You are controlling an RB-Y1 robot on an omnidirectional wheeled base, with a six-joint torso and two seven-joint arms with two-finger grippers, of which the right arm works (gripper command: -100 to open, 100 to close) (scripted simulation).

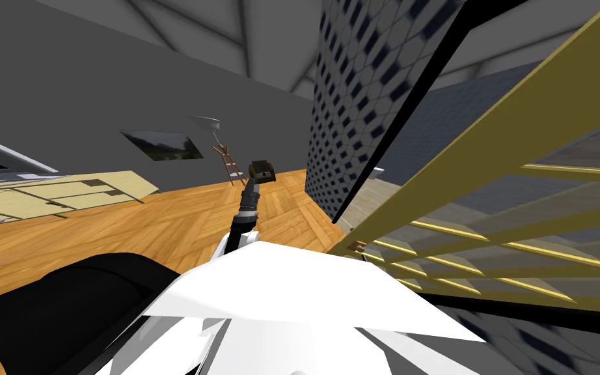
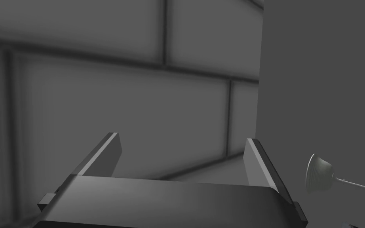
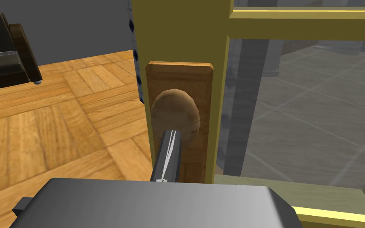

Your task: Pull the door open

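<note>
The door (image 1: 487, 195) has an olive-yellow frame with glass panes and stands to my right, its leaf swung away from the dark jamb (image 1: 396, 130). In the right wrist view the door (image 3: 221, 99) carries a brown round knob (image 3: 175, 113) on a wooden plate (image 3: 179, 75). My right gripper (image 3: 170, 136) is shut, both blades pressed together, their tips touching the knob's lower face with nothing between them. The plate's corner (image 1: 357, 247) peeks out beside my chest. My left gripper (image 1: 261, 170) is held out ahead over the floor; its fingers (image 2: 112, 152) stand open and empty.
A tiled blue-and-white wall (image 1: 357, 97) stands beside the doorway. Wooden parquet floor (image 1: 129, 221) spreads to the left, with pale cabinets (image 1: 51, 192) along the grey wall and a tripod lamp (image 1: 224, 153) far ahead. A dark seat (image 3: 3, 51) stands on the floor near the door.
</note>
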